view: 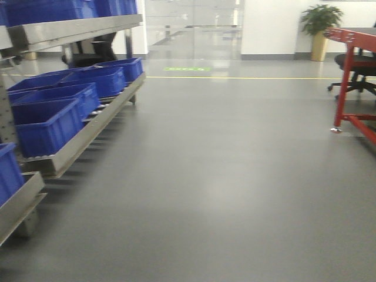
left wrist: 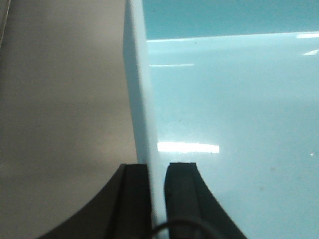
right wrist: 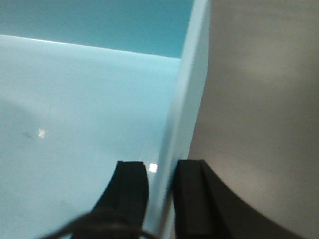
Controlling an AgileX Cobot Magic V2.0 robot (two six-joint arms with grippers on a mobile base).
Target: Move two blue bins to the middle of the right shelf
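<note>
Balance matters: left fingers [left wrist: 182, 194] and right fingers [right wrist: 130, 189] pinch opposite walls of the pale sky-blue rectangular plastic bin [left wrist: 224, 109], so keep both arms level while carrying.

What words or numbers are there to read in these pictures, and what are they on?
No text here can be read.
On the green floor sign: marks too blurred to read.
On the royal-blue crates: none shows.
On the pale blue bin: none shows.

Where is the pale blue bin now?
Wrist views only: the left end effector grips the pale blue bin by its left wall, the right end effector by its right wall.
</note>
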